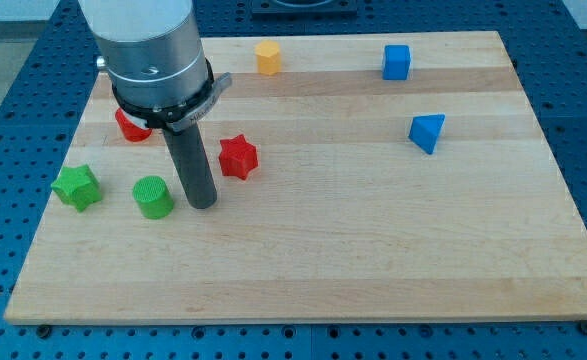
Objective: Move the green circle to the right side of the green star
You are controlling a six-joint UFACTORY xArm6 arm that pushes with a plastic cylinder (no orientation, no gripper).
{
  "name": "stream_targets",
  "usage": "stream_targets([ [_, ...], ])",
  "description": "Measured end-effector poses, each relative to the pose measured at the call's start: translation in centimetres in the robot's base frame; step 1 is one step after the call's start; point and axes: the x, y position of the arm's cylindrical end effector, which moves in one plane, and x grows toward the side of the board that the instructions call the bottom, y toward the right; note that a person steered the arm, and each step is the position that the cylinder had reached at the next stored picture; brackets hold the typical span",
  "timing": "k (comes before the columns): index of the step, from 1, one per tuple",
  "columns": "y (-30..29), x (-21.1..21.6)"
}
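We see our arm reaching down over the wooden counter (373, 250) from the view's top left, its grey housing ending in a dark rod. We carry no hand here, so there is nothing to spread, press together or pinch; the rod simply ends in my tip (202, 205), which rests on the counter surface.

The green circle (153, 196) stands just beside my tip, at about nine o'clock from it, with a narrow gap that may or may not be closed; we cannot tell whether they touch. The green star (77, 187) lies further out in the same nine o'clock direction, near the counter's left edge, so the green circle sits at three o'clock of the green star, between it and my tip. The two green blocks are near one another but apart.

The red star (238, 157) lies at roughly one o'clock from my tip, close by yet apart from the rod. Another red block (130, 126) shows at about eleven o'clock, partly hidden behind the arm housing, so we cannot make out its shape.

Towards the view's top, a yellow-orange block (267, 57), seemingly hexagonal, sits near the far edge. At the upper right we see a blue cube (396, 62), and below it, at about five o'clock from the cube, a blue triangle (426, 132).
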Motion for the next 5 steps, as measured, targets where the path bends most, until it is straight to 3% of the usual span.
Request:
stream_targets([
  [3, -0.2, -1.9],
  [4, -4.1, -1.2],
  [5, -4.4, 2.1],
])
